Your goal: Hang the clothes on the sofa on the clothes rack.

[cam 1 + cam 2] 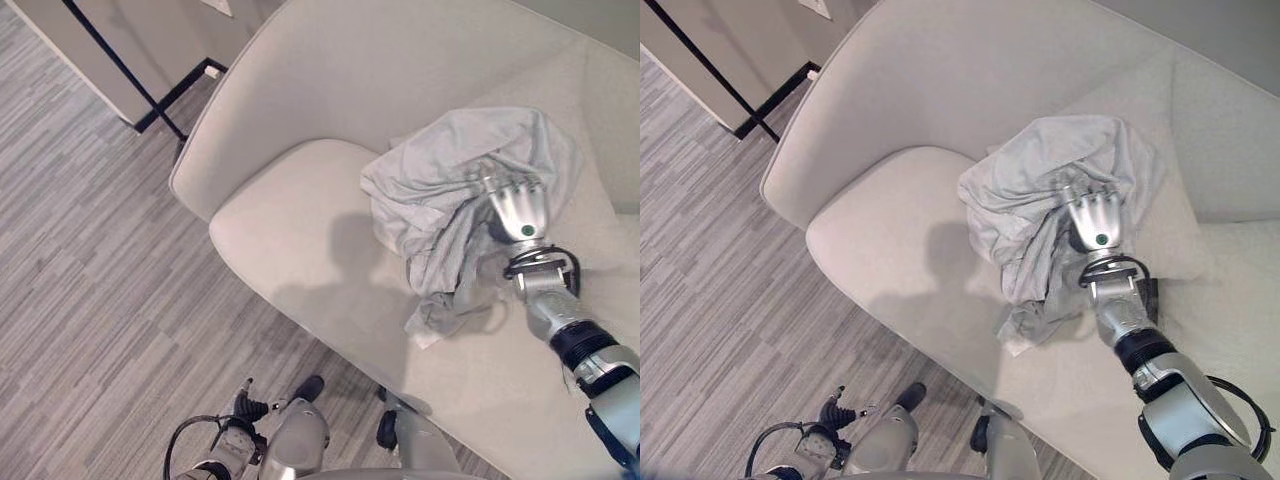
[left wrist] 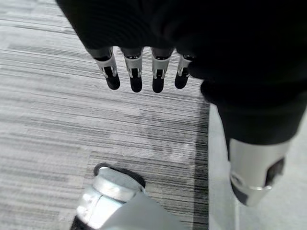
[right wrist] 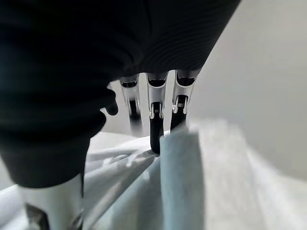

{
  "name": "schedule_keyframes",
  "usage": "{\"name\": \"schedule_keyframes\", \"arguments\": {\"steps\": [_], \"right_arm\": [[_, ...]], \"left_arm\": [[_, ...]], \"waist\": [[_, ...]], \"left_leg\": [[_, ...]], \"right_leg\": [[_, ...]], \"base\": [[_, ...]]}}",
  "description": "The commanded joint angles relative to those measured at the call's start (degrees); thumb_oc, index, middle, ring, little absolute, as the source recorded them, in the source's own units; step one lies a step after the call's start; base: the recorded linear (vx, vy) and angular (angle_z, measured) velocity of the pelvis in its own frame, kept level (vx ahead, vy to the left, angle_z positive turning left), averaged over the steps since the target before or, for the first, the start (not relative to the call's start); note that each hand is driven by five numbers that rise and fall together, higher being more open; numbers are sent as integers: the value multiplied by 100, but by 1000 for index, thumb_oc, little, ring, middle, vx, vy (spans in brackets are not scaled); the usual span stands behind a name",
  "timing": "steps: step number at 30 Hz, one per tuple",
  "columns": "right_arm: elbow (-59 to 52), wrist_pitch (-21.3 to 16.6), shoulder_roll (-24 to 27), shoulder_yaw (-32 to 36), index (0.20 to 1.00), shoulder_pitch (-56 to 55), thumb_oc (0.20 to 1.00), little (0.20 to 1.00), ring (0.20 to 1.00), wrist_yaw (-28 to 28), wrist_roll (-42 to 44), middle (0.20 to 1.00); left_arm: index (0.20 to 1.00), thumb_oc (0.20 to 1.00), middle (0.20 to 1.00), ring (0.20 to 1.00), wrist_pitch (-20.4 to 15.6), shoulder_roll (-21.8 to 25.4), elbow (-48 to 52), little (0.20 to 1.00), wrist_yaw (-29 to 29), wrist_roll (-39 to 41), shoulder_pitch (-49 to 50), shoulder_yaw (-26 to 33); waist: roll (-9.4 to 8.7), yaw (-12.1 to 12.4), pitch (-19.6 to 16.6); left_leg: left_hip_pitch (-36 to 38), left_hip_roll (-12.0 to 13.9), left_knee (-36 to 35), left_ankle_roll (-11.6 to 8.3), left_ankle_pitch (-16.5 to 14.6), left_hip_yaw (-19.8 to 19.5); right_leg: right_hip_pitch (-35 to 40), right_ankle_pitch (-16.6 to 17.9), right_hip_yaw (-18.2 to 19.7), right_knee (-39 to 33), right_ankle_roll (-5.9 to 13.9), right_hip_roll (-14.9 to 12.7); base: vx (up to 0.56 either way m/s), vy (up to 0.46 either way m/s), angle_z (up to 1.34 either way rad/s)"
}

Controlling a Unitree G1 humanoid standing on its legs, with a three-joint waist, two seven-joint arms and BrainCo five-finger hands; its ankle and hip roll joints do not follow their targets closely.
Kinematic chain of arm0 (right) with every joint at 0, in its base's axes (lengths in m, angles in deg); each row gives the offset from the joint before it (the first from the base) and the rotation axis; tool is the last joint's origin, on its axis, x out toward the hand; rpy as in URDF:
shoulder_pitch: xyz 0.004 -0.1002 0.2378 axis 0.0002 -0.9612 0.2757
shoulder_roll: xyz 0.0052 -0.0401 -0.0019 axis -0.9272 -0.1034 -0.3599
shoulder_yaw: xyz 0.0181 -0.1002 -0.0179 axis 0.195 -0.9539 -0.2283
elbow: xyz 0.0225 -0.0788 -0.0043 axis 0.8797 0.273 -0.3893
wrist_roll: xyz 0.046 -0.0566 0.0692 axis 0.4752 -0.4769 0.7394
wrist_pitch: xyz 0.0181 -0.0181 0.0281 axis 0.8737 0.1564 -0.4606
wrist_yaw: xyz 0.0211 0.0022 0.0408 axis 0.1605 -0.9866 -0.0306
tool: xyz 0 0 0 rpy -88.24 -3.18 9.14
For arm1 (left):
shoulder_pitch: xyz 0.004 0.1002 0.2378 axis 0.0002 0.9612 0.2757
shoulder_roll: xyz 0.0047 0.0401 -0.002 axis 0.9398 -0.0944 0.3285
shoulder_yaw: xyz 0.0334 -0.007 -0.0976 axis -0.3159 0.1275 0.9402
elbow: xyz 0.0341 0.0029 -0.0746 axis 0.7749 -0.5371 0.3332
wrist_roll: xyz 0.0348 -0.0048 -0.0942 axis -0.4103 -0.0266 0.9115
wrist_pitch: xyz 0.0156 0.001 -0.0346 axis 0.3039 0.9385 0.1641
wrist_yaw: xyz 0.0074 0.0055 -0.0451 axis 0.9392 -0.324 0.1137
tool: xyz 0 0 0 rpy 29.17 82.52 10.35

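A crumpled light-grey garment (image 1: 460,190) lies bunched on the seat of the beige sofa (image 1: 330,90), near the backrest. The right robot hand (image 1: 515,205) rests on top of the garment, its fingers reaching straight into the folds; in the right wrist view the dark fingertips (image 3: 154,139) touch the cloth without curling round it. The left robot hand (image 2: 144,72) hangs over the grey striped floor (image 1: 90,300) with fingers straight and relaxed, grasping nothing.

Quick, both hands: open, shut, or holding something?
Left hand: open, fingers straight, holding nothing.
Right hand: on the grey garment, fingertips buried in the cloth; grip cannot be told.
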Motion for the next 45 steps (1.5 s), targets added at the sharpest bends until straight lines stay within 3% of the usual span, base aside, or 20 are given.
{"name": "schedule_keyframes", "arguments": {"steps": [1, 5, 10, 15, 16, 17, 18, 21, 25, 26, 28, 29, 31, 33, 37, 38, 39, 45], "right_arm": [[-632, 424, 612, 541, 1000, 129, 1000, 1000, 1000, 494, -142, 1000], [-361, 351, 541, 342, 1000, 436, 1000, 1000, 1000, 424, -58, 1000], [1985, -49, -159, -1277, 1000, 1684, 1000, 1000, 1000, -183, 348, 1000], [3229, -258, -617, -2226, 1000, 2225, 1000, 1000, 1000, -476, 431, 1000], [3619, -322, -760, -2513, 912, 2368, 912, 912, 912, -810, 376, 912], [3645, -328, -782, -2530, 467, 2391, 467, 467, 467, -806, 381, 467], [3870, -360, -886, -2578, 200, 2463, 200, 200, 200, -971, 434, 200], [4239, -444, -1137, -2254, 200, 2522, 200, 200, 200, -1031, 1068, 200], [4196, -463, -1148, -2197, 200, 2275, 200, 200, 200, -928, 1150, 200], [4155, -456, -1123, -2154, 200, 2229, 200, 200, 200, -899, 1166, 200], [4028, -476, -1094, -2094, 200, 2159, 200, 200, 200, -855, 1195, 200], [3952, -463, -1042, -2043, 200, 2121, 200, 200, 200, -808, 1213, 200], [3850, -451, -991, -1990, 200, 2089, 200, 200, 200, -768, 1225, 200], [3268, -413, -765, -1840, 200, 2088, 200, 200, 200, -674, 1232, 200], [896, -357, 185, -1067, 200, 1937, 200, 200, 200, -612, 1043, 200], [854, -347, 205, -1033, 200, 1906, 200, 200, 200, -636, 1030, 200], [66, -335, 528, -603, 200, 1670, 200, 200, 200, -609, 848, 200], [-1061, -309, 1253, 355, 200, 1471, 200, 200, 200, -596, 658, 200]], "left_arm": [[1000, 1000, 1000, 1000, -107, -284, -77, 1000, 42, -459, -139, -179], [1000, 1000, 1000, 1000, -146, -255, 38, 1000, 2, -529, -179, -329], [1000, 1000, 1000, 1000, -225, -109, 108, 1000, -76, -424, -252, -583], [1000, 1000, 1000, 1000, -236, -18, 117, 1000, -77, -209, -293, -595], [1000, 1000, 1000, 1000, -221, 10, 116, 1000, -90, -115, -314, -610], [1000, 1000, 1000, 1000, -220, 10, 117, 1000, -91, -113, -314, -596], [1000, 1000, 1000, 1000, -224, 24, 122, 1000, -84, -66, -309, -570], [1000, 1000, 1000, 1000, -217, 9, 185, 1000, -58, -46, -298, -569], [1000, 1000, 1000, 1000, -174, 37, 241, 1000, -11, -309, -289, -590], [1000, 1000, 1000, 1000, -158, 33, 246, 1000, 6, -342, -292, -592], [1000, 1000, 1000, 1000, -147, 52, 247, 1000, 32, -393, -269, -553], [1000, 1000, 1000, 1000, -145, 64, 245, 1000, 47, -421, -261, -548], [1000, 1000, 1000, 1000, -132, 75, 233, 1000, 53, -434, -248, -529], [1000, 1000, 1000, 1000, -114, 101, 210, 1000, 75, -453, -181, -429], [1000, 1000, 1000, 1000, -25, 179, 203, 1000, 43, -506, 84, -62], [1000, 1000, 1000, 1000, -24, 184, 206, 1000, 43, -508, 80, -74], [1000, 1000, 1000, 1000, -1, 196, 231, 1000, -14, -559, 184, 60], [1000, 1000, 1000, 1000, -60, 380, 733, 1000, -293, -387, 490, 425]], "waist": [[351, -31, 69], [408, -4, 111], [474, 131, 178], [514, 223, 194], [485, 273, 197], [482, 263, 197], [460, 287, 199], [391, 304, 195], [308, 250, 161], [264, 218, 189], [241, 188, 146], [197, 153, 167], [175, 142, 159], [120, 70, 122], [-18, -146, -67], [-34, -147, -65], [-66, -223, -159], [-104, -330, -538]], "left_leg": [[309, 352, -1603, -10, 1187, 194], [242, 343, -1603, -22, 1196, 217], [137, 321, -1603, -81, 1274, 233], [115, 404, -1603, -118, 1196, 292], [93, 407, -1603, -139, 1212, 308], [89, 407, -1603, -139, 1213, 311], [81, 406, -1603, -153, 1221, 313], [67, 399, -1603, -177, 1255, 347], [142, 421, -1603, -198, 1223, 364], [100, 336, -1603, -207, 1348, 319], [208, 422, -1603, -182, 1193, 383], [175, 340, -1603, -182, 1302, 361], [222, 354, -1603, -168, 1272, 397], [303, 364, -1603, -123, 1211, 462], [667, 401, -1603, 9, 1009, 663], [648, 371, -1603, 12, 1045, 651], [834, 351, -1603, 71, 959, 695], [1355, 254, -1603, 219, 772, 779]], "right_leg": [[-54, -916, -42, 926, 572, -250], [-111, -915, -43, 929, 564, -258], [-229, -917, -26, 1001, 524, -285], [-248, -1120, -14, 1077, 501, -195], [-272, -1111, -16, 1074, 498, -192], [-278, -1110, -13, 1075, 497, -192], [-279, -1100, -14, 1069, 490, -187], [-259, -1071, -20, 1046, 483, -180], [-172, -1113, -37, 1062, 478, -158], [-212, -941, -61, 1046, 481, -247], [-142, -1085, -12, 1076, 499, -178], [-181, -913, -19, 1059, 503, -261], [-157, -906, 4, 1059, 509, -265], [-122, -879, 83, 1053, 521, -257], [67, -862, 296, 1063, 542, -236], [61, -827, 294, 1044, 552, -264], [188, -825, 366, 1048, 560, -266], [554, -802, 519, 1079, 624, -331]], "base": [[-7, -6, -8], [0, -4, -3], [-2, -1, 0], [45, -51, 4], [0, 0, 0], [4, -37, 0], [0, 0, 0], [-2, -11, 1], [-22, -2, 1], [0, 0, 0], [-16, 8, -1], [-109, 63, -4], [-61, 43, -5], [-32, 51, -3], [-4, 65, -26], [9, 78, -33], [1, 57, -22], [22, 96, -20]]}}
